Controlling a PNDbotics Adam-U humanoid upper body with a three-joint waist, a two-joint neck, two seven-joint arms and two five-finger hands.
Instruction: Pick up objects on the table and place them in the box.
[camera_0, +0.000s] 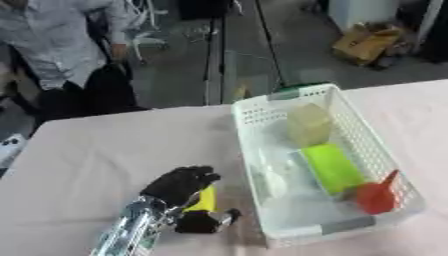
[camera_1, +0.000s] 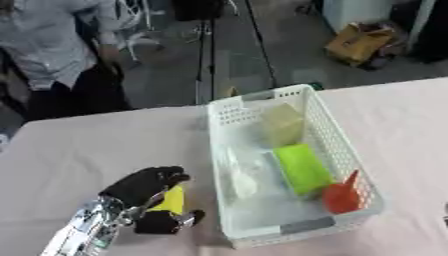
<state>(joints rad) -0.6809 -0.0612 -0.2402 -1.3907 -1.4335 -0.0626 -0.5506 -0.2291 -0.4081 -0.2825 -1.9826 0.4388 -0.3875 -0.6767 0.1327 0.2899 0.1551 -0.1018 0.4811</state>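
My left hand (camera_0: 179, 186) hovers low over the pink table (camera_0: 87, 150), just left of the white basket (camera_0: 289, 102). Its black fingers and thumb are open on either side of a yellow object (camera_0: 206, 199), which pokes out between them. Inside the basket lie a bright green block (camera_0: 331, 167), a red scoop-like piece (camera_0: 378, 196), a pale yellowish box (camera_0: 309, 123) and some clear plastic (camera_0: 276, 172). My right hand shows in neither view.
The basket takes up the right-centre of the table, with its long side running away from me. Bare tablecloth spreads to the left and behind my hand. Beyond the far edge is the floor with a cardboard box (camera_0: 367, 42) and a person sitting.
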